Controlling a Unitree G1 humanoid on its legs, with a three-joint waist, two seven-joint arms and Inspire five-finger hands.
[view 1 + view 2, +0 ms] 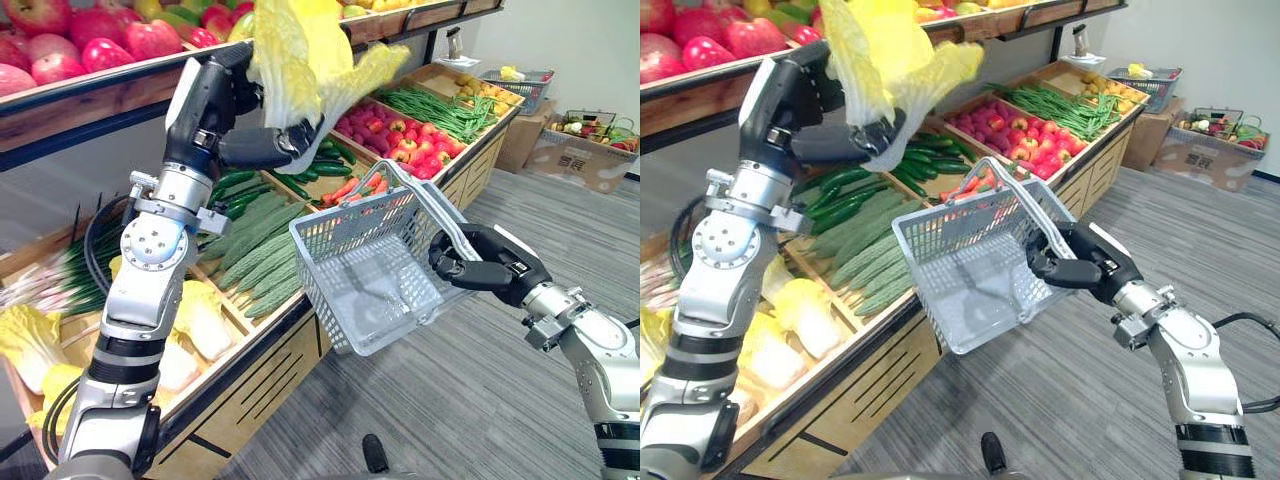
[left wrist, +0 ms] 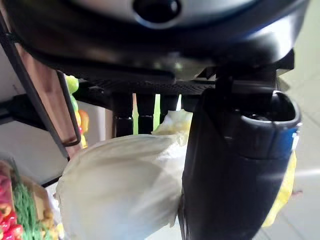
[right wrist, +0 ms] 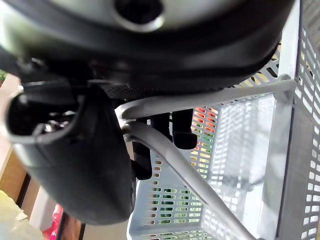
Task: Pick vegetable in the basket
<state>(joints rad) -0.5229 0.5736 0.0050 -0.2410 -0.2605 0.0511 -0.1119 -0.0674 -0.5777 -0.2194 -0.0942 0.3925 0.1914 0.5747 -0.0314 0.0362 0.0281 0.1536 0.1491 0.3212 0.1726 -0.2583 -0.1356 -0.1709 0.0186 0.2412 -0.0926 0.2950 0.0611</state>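
Wooden produce stand [image 1: 255, 365] runs along the robot's left, its bins holding cucumbers [image 1: 262, 250], red peppers [image 1: 400, 135] and green beans [image 1: 440, 110], with apples [image 1: 90, 45] on the shelf above. Left hand [image 1: 250, 148] is raised in front of that shelf, fingers and thumb curled round the pale base of a cabbage [image 1: 300, 50] whose yellow leaves stand up above it. Right hand [image 1: 487, 265] is closed on the handle [image 1: 425, 205] of a grey basket [image 1: 350, 240], which hangs tilted beside the stand, below and to the right of the cabbage.
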